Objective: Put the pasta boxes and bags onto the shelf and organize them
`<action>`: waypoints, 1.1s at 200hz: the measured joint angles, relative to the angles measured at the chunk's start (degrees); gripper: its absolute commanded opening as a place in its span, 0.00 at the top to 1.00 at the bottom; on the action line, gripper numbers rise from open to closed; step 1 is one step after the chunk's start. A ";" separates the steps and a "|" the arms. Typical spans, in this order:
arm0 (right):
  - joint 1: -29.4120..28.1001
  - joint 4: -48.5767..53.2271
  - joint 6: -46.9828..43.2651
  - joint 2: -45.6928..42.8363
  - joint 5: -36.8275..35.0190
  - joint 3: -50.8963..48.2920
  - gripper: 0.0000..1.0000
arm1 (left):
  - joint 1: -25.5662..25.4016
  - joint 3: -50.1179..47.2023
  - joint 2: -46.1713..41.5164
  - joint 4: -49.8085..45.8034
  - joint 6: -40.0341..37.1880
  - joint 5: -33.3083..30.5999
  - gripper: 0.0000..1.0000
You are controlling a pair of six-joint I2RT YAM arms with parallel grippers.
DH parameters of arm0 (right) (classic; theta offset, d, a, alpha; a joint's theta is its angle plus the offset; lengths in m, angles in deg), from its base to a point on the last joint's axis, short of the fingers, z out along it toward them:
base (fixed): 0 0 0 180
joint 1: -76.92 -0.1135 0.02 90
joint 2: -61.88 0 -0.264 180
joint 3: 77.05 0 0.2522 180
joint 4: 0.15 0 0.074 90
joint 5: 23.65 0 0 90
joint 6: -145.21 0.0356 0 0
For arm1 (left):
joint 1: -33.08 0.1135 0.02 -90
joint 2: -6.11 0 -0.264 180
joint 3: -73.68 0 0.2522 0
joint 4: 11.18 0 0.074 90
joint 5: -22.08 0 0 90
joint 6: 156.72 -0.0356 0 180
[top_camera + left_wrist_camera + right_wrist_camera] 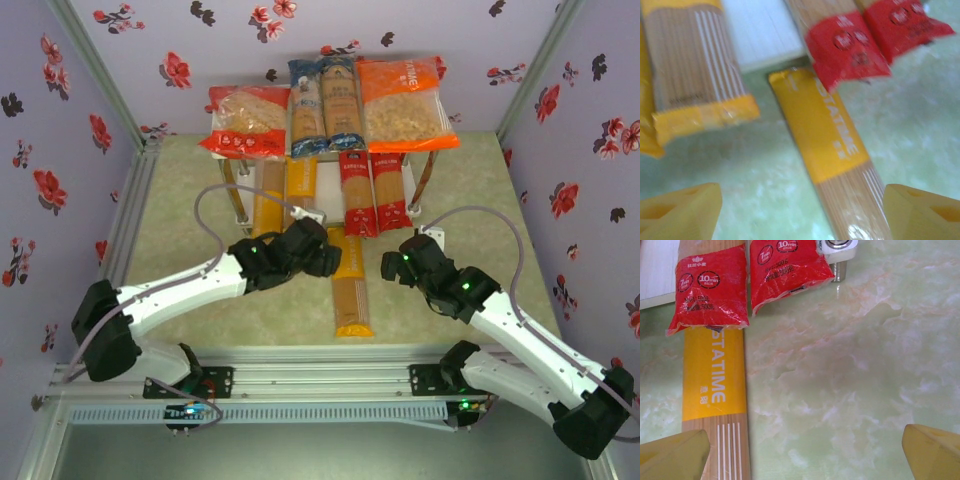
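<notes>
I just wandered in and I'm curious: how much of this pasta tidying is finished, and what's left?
Mostly done. The shelf has the red-ended bag, two blue packs and the orange bag on top, with two yellow-orange packs and two red packs below. Nothing is in hand: the left gripper and right gripper are open. Left: one yellow pack on the table.

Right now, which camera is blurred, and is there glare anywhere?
Left wrist: blurred throughout, and the lettering on the yellow spaghetti pack is smeared. Right wrist: sharp, the print on the red packs is readable, with slight sheen on their wrap creases. Top external: evenly lit with no strong glare, but the print on the orange bag is too small to read.
</notes>
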 measured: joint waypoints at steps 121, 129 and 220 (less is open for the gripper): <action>0.02 1.33 0.04 -2.86 0.70 0.00 0.01 | -11.10 0.17 13.07 0.48 16.61 1.57 0.00; 0.02 1.36 0.04 -2.95 0.70 0.00 0.01 | -11.10 0.98 13.57 0.22 17.09 1.57 0.00; 0.31 1.36 -1.46 -5.77 0.33 0.00 0.01 | -10.29 8.28 24.90 -5.86 20.70 2.99 0.00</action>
